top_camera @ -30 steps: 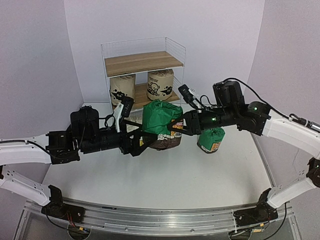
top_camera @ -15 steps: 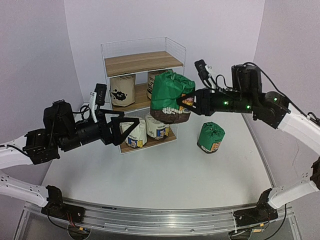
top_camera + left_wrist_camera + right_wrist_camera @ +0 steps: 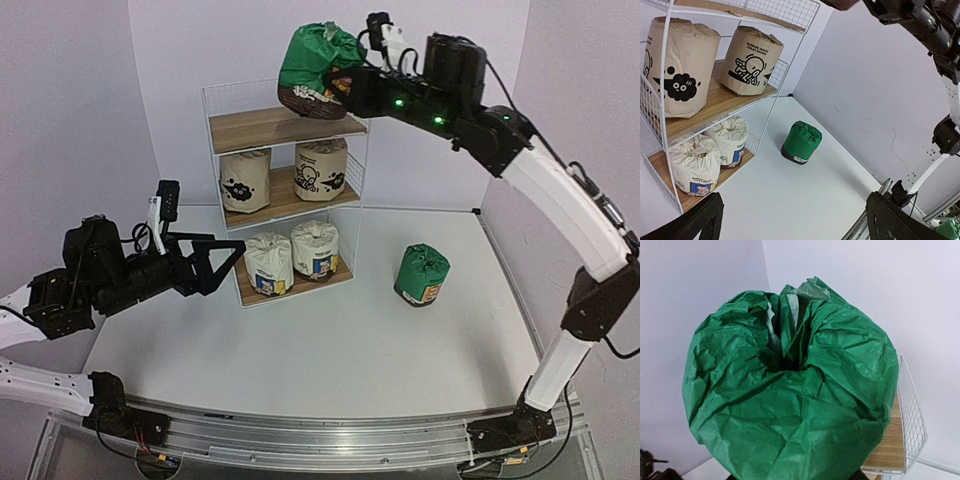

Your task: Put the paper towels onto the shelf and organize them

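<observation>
Fingers of the right gripper are hidden in the wrist view, where the held green roll fills the middle of the picture. From above, the jaws clamp this roll, tilted, over the top board of the shelf; whether it touches the wire rim cannot be told. The left gripper stands wide and empty just left of the shelf, which its camera cuts off. Six rolls in all: two beige rolls on the middle board, two white rolls on the bottom board, and two green, the second green roll upright on the table.
</observation>
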You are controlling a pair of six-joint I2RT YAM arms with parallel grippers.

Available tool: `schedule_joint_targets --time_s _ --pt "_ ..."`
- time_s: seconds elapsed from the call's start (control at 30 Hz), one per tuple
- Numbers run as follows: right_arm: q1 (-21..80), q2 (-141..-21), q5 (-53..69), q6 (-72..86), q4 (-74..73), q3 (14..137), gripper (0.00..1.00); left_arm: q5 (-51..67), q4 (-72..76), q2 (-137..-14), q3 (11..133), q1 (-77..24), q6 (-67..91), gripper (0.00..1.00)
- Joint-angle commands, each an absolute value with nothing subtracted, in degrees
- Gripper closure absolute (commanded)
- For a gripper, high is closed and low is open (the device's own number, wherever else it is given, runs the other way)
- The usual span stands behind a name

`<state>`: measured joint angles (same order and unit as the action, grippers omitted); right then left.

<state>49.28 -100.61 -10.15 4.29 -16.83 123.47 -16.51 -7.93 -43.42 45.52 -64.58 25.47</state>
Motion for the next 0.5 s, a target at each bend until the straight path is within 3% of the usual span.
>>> schedule_joint_targets --time_s 0.0,0.3,0.47 --pt "49.49 -109.21 -21.73 -0.39 -14.94 133.97 0.77 -18.37 -9.91 -42.76 44.75 -64.75 27.19 0.00" --pt "49.53 -116.27 -33.32 -7.28 -14.94 139.46 0.74 -16.47 -8.74 -43.09 42.03 -64.77 27.72 0.00" --pt "49.51 -115.52 -33.73 -6.38 -15.21 137.13 0.61 -16.53 -9.00 -44.05 42.23 -64.74 27.86 0.00"
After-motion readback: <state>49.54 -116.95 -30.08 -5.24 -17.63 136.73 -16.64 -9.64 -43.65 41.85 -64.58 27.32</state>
